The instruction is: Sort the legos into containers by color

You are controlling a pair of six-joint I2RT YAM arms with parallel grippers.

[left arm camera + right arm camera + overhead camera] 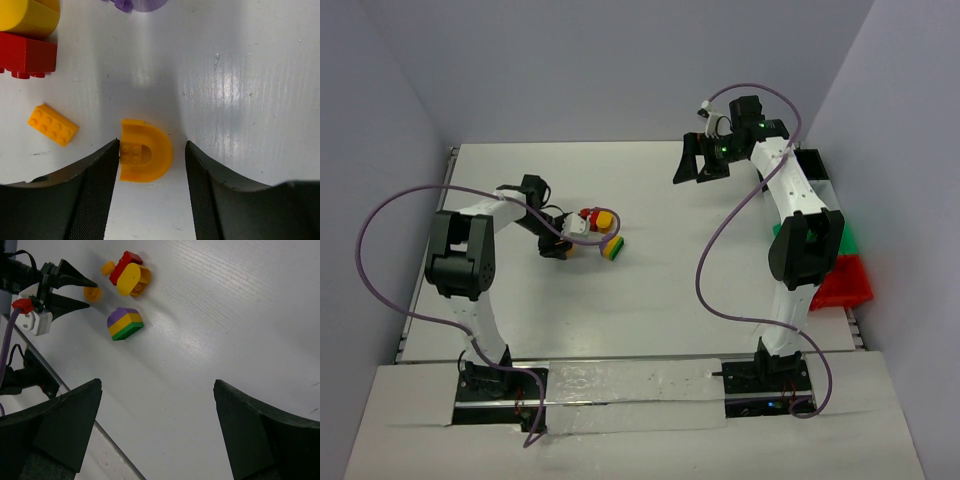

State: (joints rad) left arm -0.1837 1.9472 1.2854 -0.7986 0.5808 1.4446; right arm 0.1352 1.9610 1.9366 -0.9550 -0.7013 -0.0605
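The white table (670,290) carries a loose cluster left of centre: an orange-yellow arch piece (145,157), a small orange-yellow brick (52,125) near it, a red brick (27,55) and a stacked purple-yellow-green block (612,246). A yellow rounded piece (30,17) seems to lean on the red brick. At the right edge sit a red bin (845,285) and a green bin (847,240), side by side.

I work in what looks like a robotics lab test cell. A plain white table (650,300) is boxed in by blank pale panels: a left wall (370,150), a far wall (620,70) and a right wall (910,150). My left base (495,380) and right base (770,375) are bolted to a plate (630,385) along the near edge, and purple cables (380,215) loop exposed.
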